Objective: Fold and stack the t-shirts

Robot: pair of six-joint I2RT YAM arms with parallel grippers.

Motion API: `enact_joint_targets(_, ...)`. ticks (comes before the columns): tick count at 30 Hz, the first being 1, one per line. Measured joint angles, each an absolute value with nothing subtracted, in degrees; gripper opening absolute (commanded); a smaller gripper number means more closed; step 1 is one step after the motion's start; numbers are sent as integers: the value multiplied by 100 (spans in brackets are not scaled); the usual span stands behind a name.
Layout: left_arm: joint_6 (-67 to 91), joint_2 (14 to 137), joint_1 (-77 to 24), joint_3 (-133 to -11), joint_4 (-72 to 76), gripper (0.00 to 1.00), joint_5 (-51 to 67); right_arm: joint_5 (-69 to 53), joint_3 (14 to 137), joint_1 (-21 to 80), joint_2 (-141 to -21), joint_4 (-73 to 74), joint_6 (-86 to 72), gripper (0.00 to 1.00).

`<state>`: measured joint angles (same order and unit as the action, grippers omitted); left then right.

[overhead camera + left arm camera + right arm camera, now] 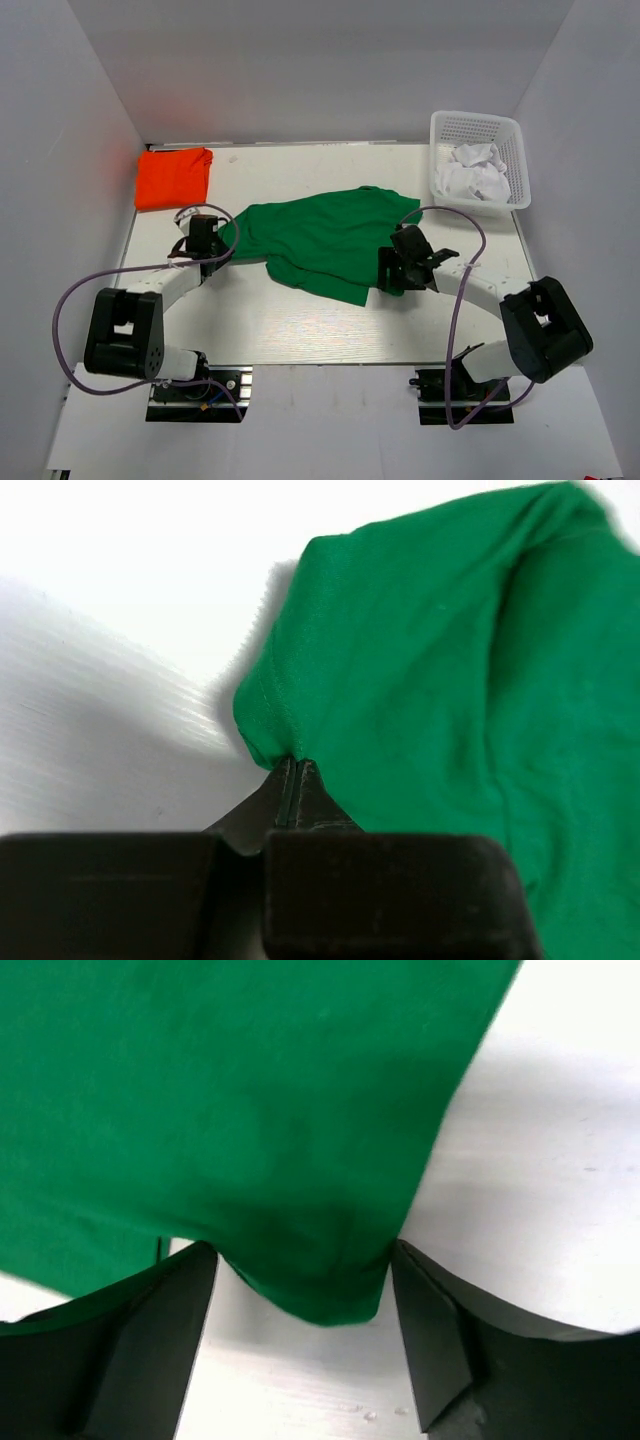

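White arms [178, 285], black joints [122, 335], black claws [293, 775], lilac cables [56, 325]

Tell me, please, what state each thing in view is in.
green t-shirt: unfolded, rumpled, mid-table.
orange t-shirt: folded, far left corner.
basket: upright, white crumpled things inside.
left gripper: shut on the green t-shirt's edge.
right gripper: open, green t-shirt's corner between its fingers.

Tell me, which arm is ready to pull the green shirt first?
Probably the left: the left pincer is shut on the edge of the green t-shirt; the right pincer stands open around a corner, not gripping yet.
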<state>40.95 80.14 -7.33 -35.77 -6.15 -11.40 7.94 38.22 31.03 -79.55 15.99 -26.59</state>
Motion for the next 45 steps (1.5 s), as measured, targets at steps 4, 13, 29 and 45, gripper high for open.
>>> enact_joint_targets(4, 4086, 7669, -740, -3514, -552, 0, -1170, 1044, 3846, 3105, -8086, 1455, -2777, 11)
enact_joint_targets(13, 3861, 7216, -762, -3524, -440, 0, -947, 1243, 3857, 3116, -7900, 1317, -2714, 0)
enact_joint_targets(29, 3030, 5548, -768, -5542, -176, 0, -368, 2141, 6045, 3120, -5612, 574, -1660, 0)
enact_joint_targets(45, 2333, 3994, -755, -8449, -932, 0, 130, 266, 9317, 3116, -4958, 1852, -274, 0)
